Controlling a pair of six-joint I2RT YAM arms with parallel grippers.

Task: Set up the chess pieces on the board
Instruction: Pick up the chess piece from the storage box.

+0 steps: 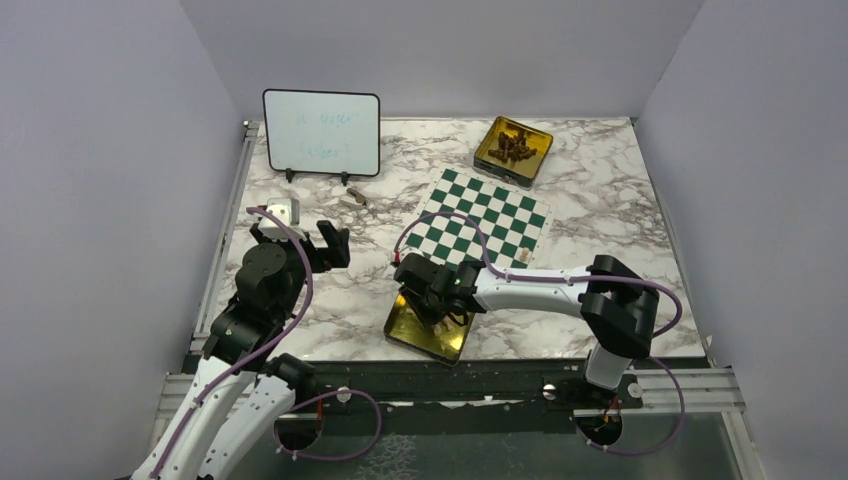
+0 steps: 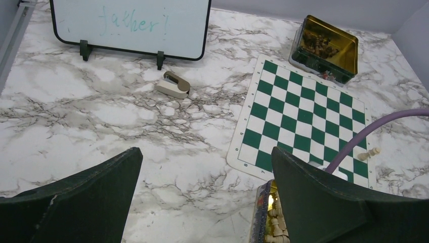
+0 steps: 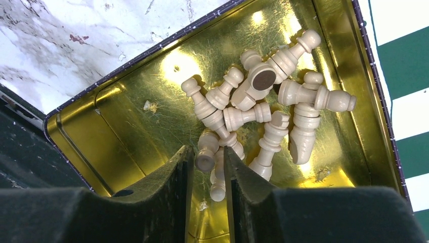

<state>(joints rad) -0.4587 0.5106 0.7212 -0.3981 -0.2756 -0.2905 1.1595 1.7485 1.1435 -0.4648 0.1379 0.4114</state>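
The chess pieces [image 3: 263,101] are small cream pawns and bigger men lying in a heap in a gold tin [image 3: 126,116] at the near edge of the table. My right gripper [image 3: 208,152] reaches down into this tin [image 1: 430,335], its jaws nearly closed on a pawn lying between the fingers. The green and white board [image 1: 485,222] lies flat just beyond the tin. One cream piece [image 2: 369,153] lies on its side at the board's near right corner [image 2: 303,121]. My left gripper [image 2: 205,152] is open and empty above bare marble left of the tin.
A second gold tin [image 1: 513,150] with dark pieces sits at the board's far corner. A black-framed whiteboard [image 1: 321,132] stands at the back left, with a small beige and brown object [image 1: 352,198] in front of it. Grey walls enclose the table.
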